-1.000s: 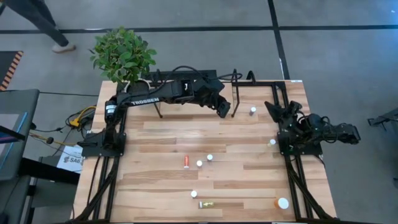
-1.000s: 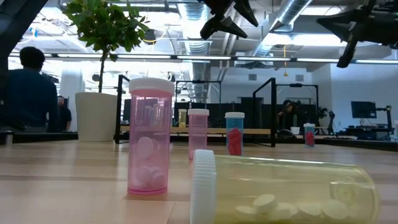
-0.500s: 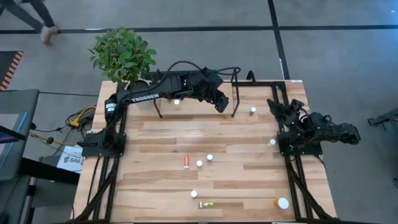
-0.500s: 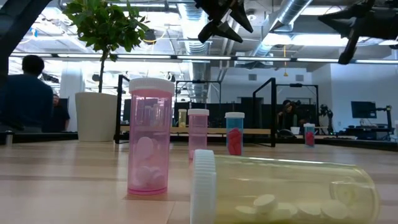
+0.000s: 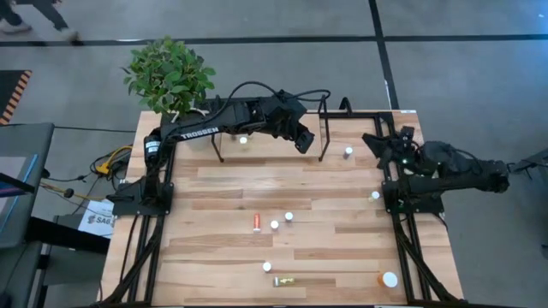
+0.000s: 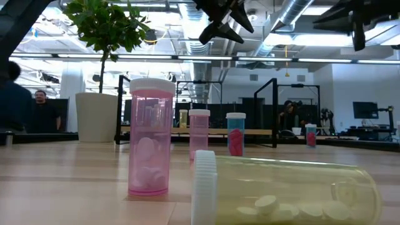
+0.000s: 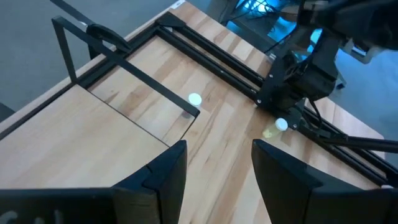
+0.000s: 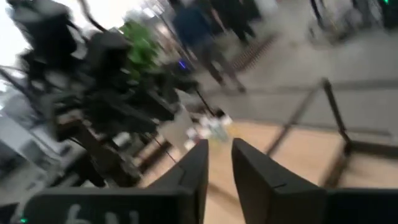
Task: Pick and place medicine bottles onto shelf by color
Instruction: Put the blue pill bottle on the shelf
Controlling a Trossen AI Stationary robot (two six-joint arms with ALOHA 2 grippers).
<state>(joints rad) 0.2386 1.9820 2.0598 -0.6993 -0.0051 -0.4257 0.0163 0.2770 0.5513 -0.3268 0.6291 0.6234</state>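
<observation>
High view shows the left pincer (image 5: 303, 139) raised over the right end of the small light-wood shelf in its black tube frame (image 5: 257, 147), likely because that end is where a bottle was to go. One white-capped small bottle (image 5: 243, 139) stands on the shelf board beneath the arm. On the wood-plank counter (image 5: 223, 197) the rest wait, well apart: a red bottle lying on its side (image 5: 256, 222), a yellow bottle lying down (image 5: 284, 281), a larger orange bottle (image 5: 387, 279) near the front right corner, and a white-capped bottle (image 5: 348, 152) just beside the shelf's right end.

Left wrist view shows the left pincer's fingers (image 7: 163, 174) parted by a moderate gap, gripping nothing. The right pincer (image 5: 392, 147) hangs by the counter's right edge; right wrist view shows its fingers (image 8: 254, 171) slightly apart and empty.
</observation>
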